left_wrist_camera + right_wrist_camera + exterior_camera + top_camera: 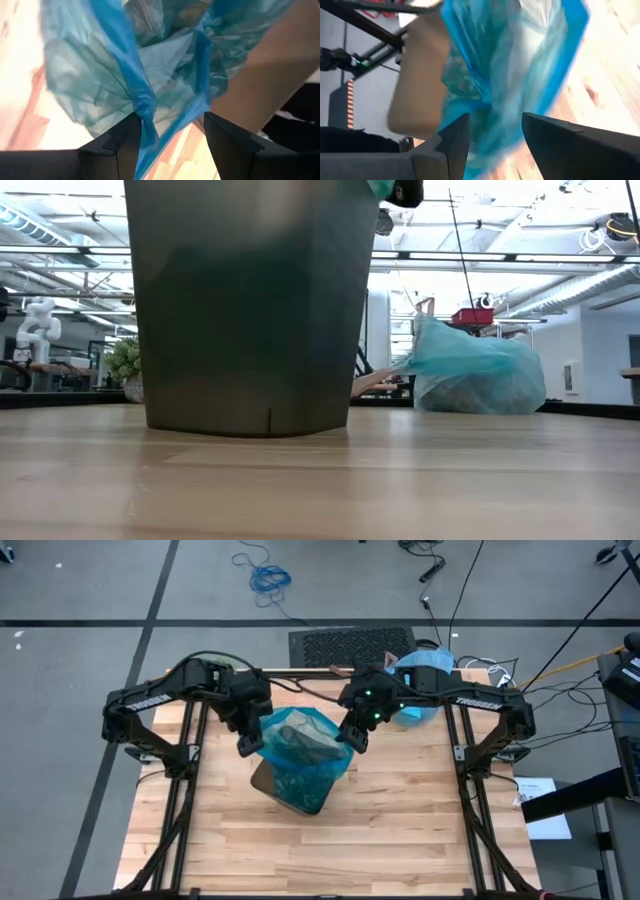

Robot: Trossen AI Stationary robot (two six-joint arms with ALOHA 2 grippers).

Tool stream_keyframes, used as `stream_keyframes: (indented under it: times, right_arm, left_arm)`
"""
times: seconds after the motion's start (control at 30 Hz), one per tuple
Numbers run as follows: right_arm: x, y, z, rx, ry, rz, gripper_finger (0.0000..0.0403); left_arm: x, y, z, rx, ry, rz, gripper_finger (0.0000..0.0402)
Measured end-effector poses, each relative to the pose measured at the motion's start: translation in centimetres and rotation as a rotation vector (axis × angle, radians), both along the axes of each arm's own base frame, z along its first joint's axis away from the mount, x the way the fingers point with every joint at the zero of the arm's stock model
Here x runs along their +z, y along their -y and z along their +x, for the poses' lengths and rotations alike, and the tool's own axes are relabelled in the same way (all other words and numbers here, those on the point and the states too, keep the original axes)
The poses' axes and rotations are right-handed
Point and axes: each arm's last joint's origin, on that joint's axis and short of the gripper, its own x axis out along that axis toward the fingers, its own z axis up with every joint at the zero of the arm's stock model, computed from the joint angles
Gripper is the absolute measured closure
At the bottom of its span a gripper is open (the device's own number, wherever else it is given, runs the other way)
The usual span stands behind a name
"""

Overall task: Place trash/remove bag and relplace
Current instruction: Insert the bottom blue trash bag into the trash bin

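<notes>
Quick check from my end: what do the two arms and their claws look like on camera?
Both arms are black, jointed tubes with white TROSSEN lettering on the upper links. The right arm shows small green lights near its wrist, and black cables loop over the left arm. Each claw has two flat, dark, angular fingers.

overhead looks straight down, low camera sits level beside the bin (250,310), wrists hug the bag (125,75).

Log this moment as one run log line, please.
left gripper: open at bag rim | right gripper: open at opposite rim | bag: draped over bin | full bag: behind
</notes>
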Motion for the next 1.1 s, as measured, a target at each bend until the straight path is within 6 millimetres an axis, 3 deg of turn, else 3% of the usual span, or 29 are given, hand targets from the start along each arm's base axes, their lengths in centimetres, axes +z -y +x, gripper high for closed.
stream_keyframes:
  times: [0.27,0.37,0.53,0.6,0.8,0.93,1.1]
  right_arm:
    - [1.2,0.0,-0.4,-0.002,0.087,-0.008,0.0231]
    - [1.8,-0.1,-0.6,0.017,0.127,-0.032,0.0231]
    - [1.9,0.1,-0.8,0.062,0.137,-0.082,0.0231]
    - [1.9,0.1,-0.8,0.093,0.146,-0.096,0.0232]
    - [2.0,0.5,-0.7,0.136,0.180,-0.148,0.0232]
    - [2.0,0.9,-0.7,0.151,0.186,-0.180,0.0232]
    - [2.0,1.3,-0.8,0.145,0.185,-0.187,0.0232]
  left_arm:
    - [0.3,0.0,0.0,-0.103,0.011,0.038,0.0204]
    - [0.5,0.4,0.0,-0.130,0.023,0.035,0.0249]
    - [3.5,1.5,-0.9,-0.095,0.135,0.008,0.0364]
    - [4.7,1.7,-1.3,-0.055,0.174,-0.009,0.0391]
    - [6.2,1.7,-1.9,0.006,0.230,-0.016,0.0386]
    - [6.3,1.9,-1.3,-0.001,0.273,-0.018,0.0378]
    - [5.3,1.8,0.7,0.007,0.238,-0.043,0.0319]
